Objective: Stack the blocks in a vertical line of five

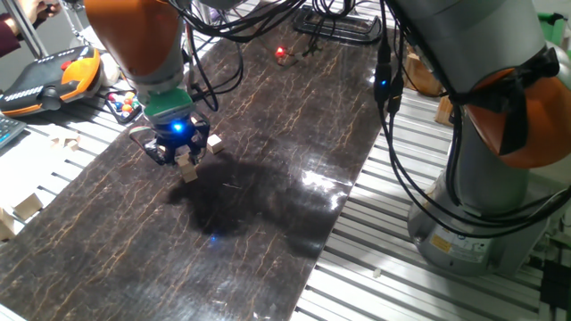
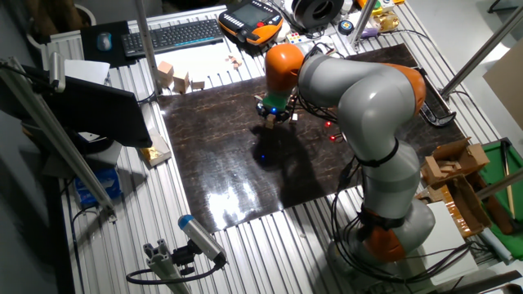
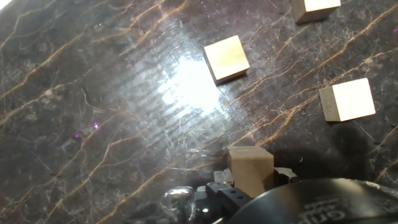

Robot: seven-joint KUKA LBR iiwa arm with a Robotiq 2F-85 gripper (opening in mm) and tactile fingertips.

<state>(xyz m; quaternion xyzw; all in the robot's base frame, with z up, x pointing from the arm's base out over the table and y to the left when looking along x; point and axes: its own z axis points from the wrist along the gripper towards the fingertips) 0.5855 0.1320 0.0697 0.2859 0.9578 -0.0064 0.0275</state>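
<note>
Gripping block (image 3: 250, 169), gripper (image 1: 182, 159) aloft

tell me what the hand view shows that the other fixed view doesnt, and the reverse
Only the hand view: three loose blocks lying apart on the dark marbled surface, one near the centre, one at the right, one cut off by the top edge, plus a close look at the block by the fingers.

Only the other fixed view: the whole grey and orange arm, a keyboard, larger pale wooden pieces off the mat, and the slatted metal table.

Both: the dark mat and the gripper low over it.
</note>
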